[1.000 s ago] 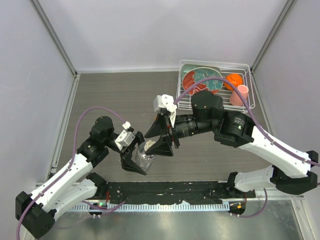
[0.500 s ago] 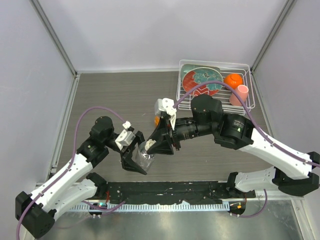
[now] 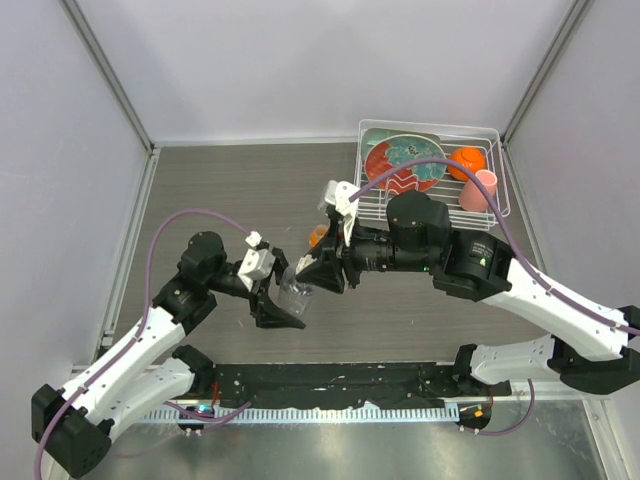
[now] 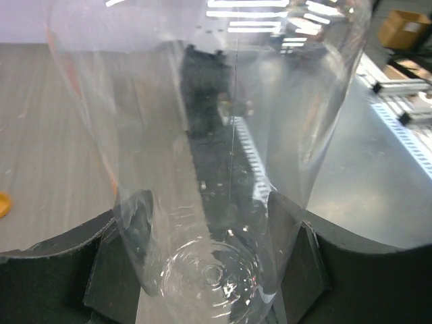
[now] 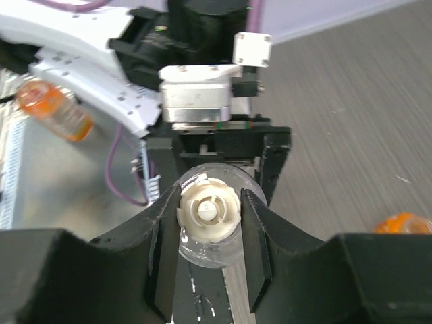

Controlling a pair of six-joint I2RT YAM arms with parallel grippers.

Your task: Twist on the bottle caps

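Two grippers, one clear colourless plastic bottle (image 4: 223,169): left gripper (image 3: 287,306) clamps its body above grey wood-grain desk (image 3: 220,190); right gripper (image 5: 208,219) pinches cream-white round screw cap (image 5: 208,209) seated on its neck. Well apart from it: translucent orange bottle (image 5: 54,108) lying on side, second translucent orange bottle on desk.

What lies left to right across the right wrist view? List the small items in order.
Translucent orange plastic bottle → cream-white round screw cap → second translucent orange plastic bottle, partly in view.
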